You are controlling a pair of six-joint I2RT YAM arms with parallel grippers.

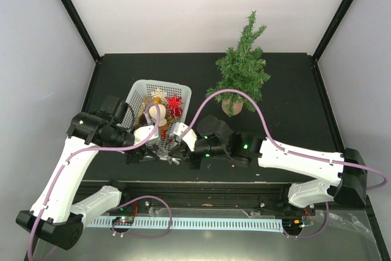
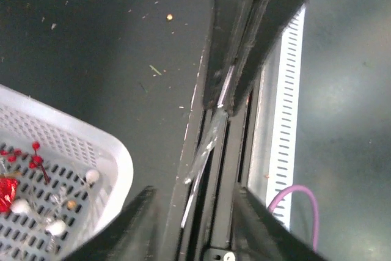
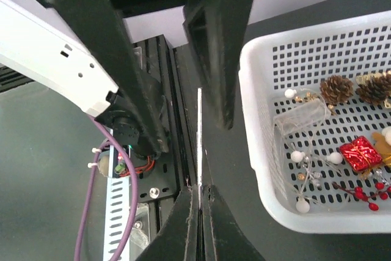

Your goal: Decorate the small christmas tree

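Observation:
The small christmas tree (image 1: pixel 243 68) stands upright on its tan base at the back right, bare of ornaments. A white basket (image 1: pixel 142 85) of ornaments sits at centre left; it also shows in the left wrist view (image 2: pixel 116 157) and the right wrist view (image 3: pixel 256 120). Both grippers meet at the basket's near side, over the table's front edge. My right gripper (image 3: pixel 200 197) is shut on a thin clear strip (image 3: pixel 199 139), seen edge-on. The strip (image 2: pixel 204 151) reaches between the spread fingers of my left gripper (image 2: pixel 192 197), which is open and not touching it.
The basket holds pine cones (image 3: pixel 335 88), a red gift box (image 3: pixel 360 153), red berries, a white bead string and a red star (image 1: pixel 175 103). A black rail and a white slotted cable duct (image 2: pixel 287 120) run along the table's near edge. Purple cables loop over both arms.

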